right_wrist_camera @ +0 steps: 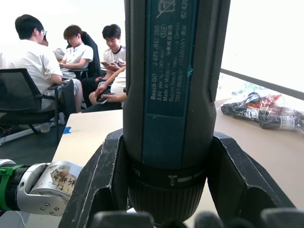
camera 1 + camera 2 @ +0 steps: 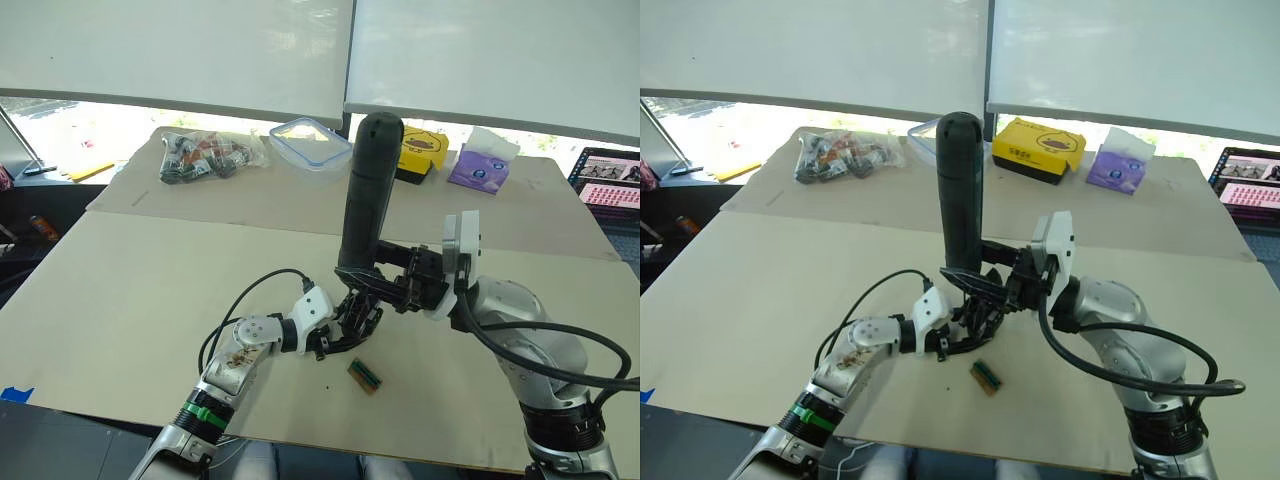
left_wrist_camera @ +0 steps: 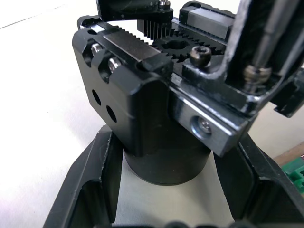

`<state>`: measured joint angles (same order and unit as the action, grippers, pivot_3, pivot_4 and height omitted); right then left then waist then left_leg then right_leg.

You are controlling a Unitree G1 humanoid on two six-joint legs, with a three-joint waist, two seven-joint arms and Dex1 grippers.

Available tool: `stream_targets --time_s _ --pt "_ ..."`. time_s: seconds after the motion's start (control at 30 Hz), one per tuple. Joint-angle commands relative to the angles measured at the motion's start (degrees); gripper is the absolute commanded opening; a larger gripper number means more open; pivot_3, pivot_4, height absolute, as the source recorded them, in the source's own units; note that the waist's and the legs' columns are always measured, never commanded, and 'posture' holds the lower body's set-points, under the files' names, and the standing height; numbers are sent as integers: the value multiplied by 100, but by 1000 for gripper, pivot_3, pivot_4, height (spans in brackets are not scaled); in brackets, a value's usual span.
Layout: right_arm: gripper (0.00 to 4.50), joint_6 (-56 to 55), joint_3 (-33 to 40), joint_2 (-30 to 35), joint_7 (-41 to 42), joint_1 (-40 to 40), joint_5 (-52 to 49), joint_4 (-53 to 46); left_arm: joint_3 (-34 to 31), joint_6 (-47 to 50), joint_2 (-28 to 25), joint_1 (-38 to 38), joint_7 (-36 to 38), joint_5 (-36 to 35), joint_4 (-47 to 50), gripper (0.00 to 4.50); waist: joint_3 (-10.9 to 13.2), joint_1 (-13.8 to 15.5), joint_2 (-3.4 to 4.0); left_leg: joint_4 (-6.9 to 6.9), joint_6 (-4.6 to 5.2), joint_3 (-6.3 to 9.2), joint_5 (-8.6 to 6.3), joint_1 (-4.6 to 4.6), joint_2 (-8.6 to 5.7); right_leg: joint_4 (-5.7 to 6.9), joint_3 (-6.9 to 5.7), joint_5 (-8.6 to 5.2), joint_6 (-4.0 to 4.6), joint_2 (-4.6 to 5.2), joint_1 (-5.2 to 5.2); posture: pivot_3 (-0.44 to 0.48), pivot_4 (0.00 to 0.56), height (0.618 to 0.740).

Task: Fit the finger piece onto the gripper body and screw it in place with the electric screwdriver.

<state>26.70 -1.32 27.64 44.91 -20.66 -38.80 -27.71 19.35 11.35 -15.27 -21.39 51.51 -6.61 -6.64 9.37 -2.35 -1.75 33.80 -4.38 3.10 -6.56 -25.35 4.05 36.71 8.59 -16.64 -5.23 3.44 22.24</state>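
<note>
Our right gripper [image 2: 372, 283] clamps the screwdriver [image 2: 366, 190] near its lower end, fingers pressed to both sides of the barrel, the tool standing nearly upright over the middle of the table [image 2: 130, 290]. Directly beneath it, our left gripper [image 3: 164, 187] has closed on the round base of the gripper body [image 3: 142, 95], which sits on the tabletop; the screwdriver's bit [image 3: 266, 38] comes down beside its toothed rack and screws. We cannot make out the finger piece with certainty. A small green block [image 2: 364, 375] lies just beside the gripper body, toward us.
</note>
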Motion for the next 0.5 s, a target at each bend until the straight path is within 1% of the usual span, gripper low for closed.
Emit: stream_targets --time_s 0.03,0.27,0.5 --pt "1903 75 -247 98 -109 192 376 88 295 203 -51 159 180 103 -195 2257 -11 -2 0 -1 0 0 0 2 0 0 0 0 1 0 0 0 150 740" --pt "1903 -28 -480 39 -228 301 545 88 292 166 -25 147 163 106 -267 2257 -52 -9 -12 -4 -1 0 -1 7 0 -2 0 -3 5 0 -1 0 150 740" --pt "1903 -153 -557 21 -244 329 630 140 294 150 -18 114 173 105 -301 2257 -67 -7 -22 -5 -2 0 -2 11 0 -6 0 -4 7 1 1 0 150 740"
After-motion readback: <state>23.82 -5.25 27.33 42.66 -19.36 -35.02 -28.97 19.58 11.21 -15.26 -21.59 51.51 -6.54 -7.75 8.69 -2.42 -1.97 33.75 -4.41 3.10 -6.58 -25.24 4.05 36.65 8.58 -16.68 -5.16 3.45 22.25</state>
